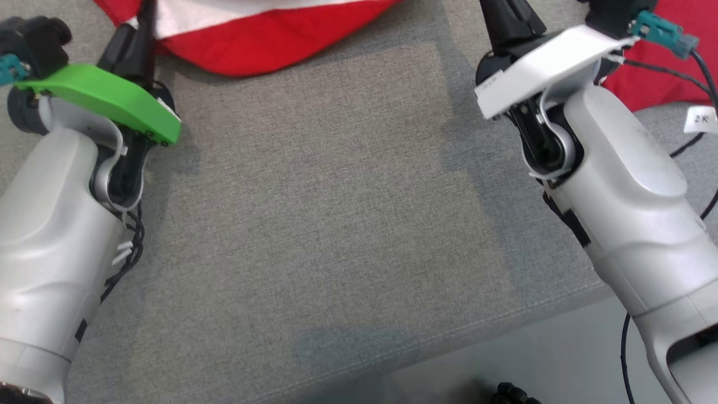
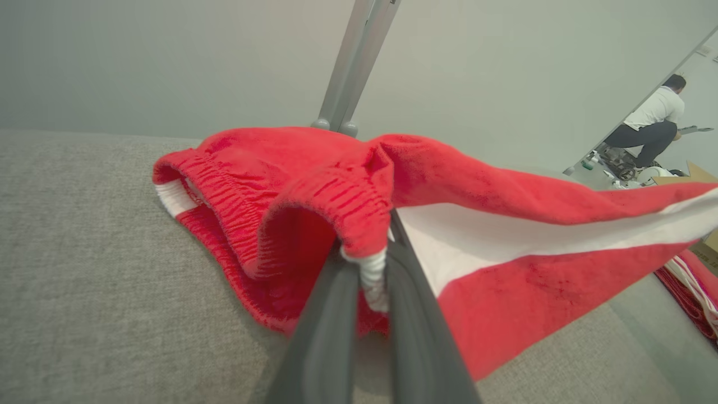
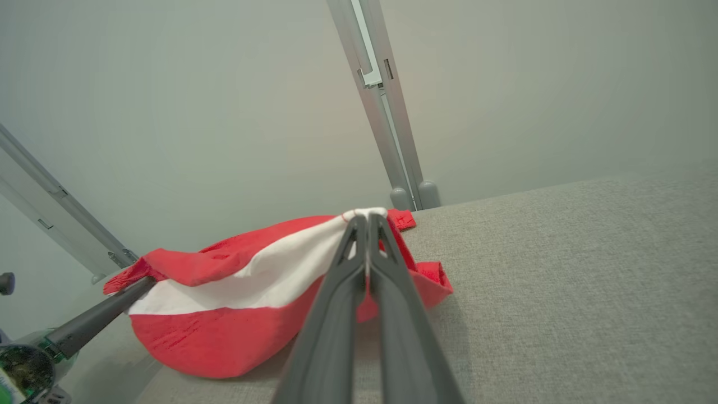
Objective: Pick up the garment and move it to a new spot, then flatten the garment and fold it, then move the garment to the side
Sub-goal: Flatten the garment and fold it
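The garment [image 1: 252, 45] is red with a wide white stripe and is held up between my grippers over the grey cushion. My left gripper [image 1: 145, 22], under its green cover, reaches to its left end. In the left wrist view the left gripper [image 2: 371, 264] is shut on the gathered elastic waistband of the garment [image 2: 505, 235], which is lifted and stretched to the right. My right gripper [image 1: 507, 19], under its white cover, reaches to the other end. In the right wrist view the right gripper [image 3: 367, 221] is shut on the garment's [image 3: 235, 280] raised edge.
The grey fabric surface [image 1: 336, 224] spreads between both arms; its front edge runs along the lower right above pale floor. More red cloth [image 1: 667, 73] lies beyond the right arm. A metal post [image 3: 387, 129] stands behind. A person [image 2: 653, 120] is far off.
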